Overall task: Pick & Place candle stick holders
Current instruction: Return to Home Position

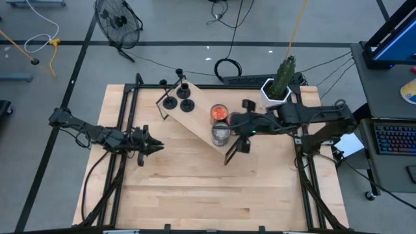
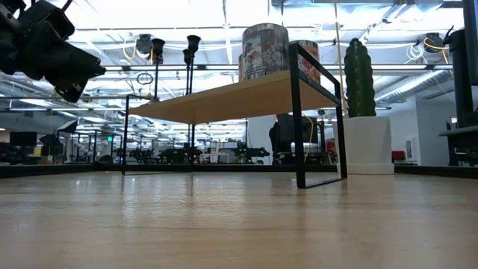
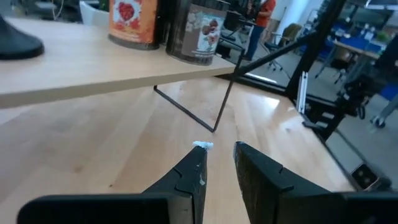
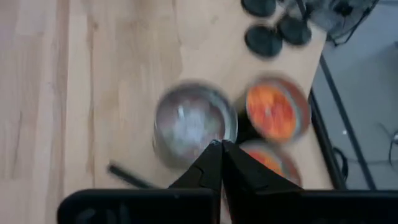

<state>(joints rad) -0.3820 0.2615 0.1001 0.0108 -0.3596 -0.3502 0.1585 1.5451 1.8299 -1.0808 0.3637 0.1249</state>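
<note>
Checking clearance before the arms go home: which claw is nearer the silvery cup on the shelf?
Right. The right claw hangs above the shelf, close beside the silvery cup; the left claw is well away, off the shelf over the table.

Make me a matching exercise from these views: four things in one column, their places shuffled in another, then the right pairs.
Things
1. three black round-based stemmed holders
2. silvery metal cup
3. green cactus in a white pot
4. left gripper

Places, by the high view
A. on the table, by its far right corner
B. over the bare wooden tabletop, left of the wooden shelf
C. the shelf's near right end
D. the shelf's far left end

Pairs: 1-D, 2-C, 3-A, 4-B
</note>
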